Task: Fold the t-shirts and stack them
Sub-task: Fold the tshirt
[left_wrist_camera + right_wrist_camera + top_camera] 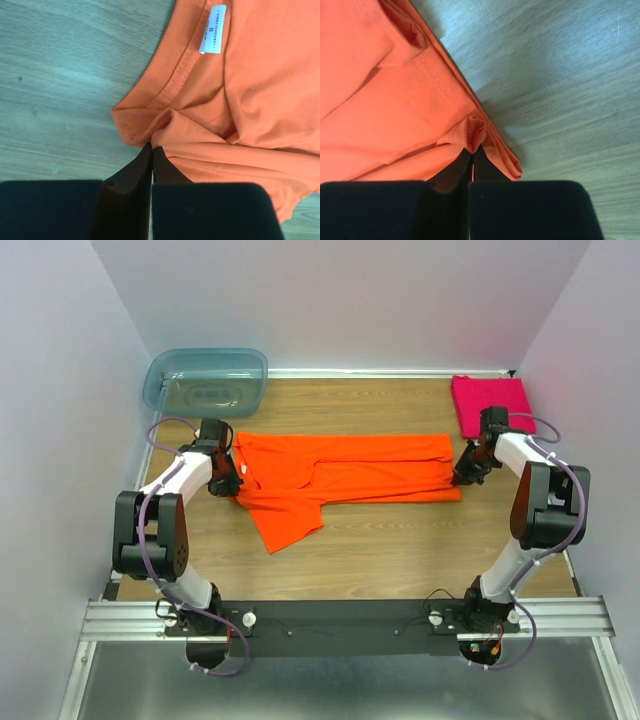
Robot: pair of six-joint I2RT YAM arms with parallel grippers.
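Observation:
An orange t-shirt (pixel 345 475) lies across the middle of the table, folded lengthwise into a long strip, with one sleeve sticking out toward the near left. My left gripper (pixel 234 490) sits at its collar end, shut on a pinched pucker of orange t-shirt (pixel 260 90) just below the neckline; the jaws (pixel 151 146) stand almost together. At the hem end my right gripper (pixel 463 478) is shut on a small bunch of the orange t-shirt (pixel 380 110) near its corner (pixel 472 151). A magenta-pink t-shirt (pixel 490 403) lies folded square at the back right.
A translucent blue-green tub (pixel 205 380) stands at the back left corner. A white size label (pixel 212 29) shows inside the collar. Walls close in the table on three sides. Bare wood lies in front of the shirt.

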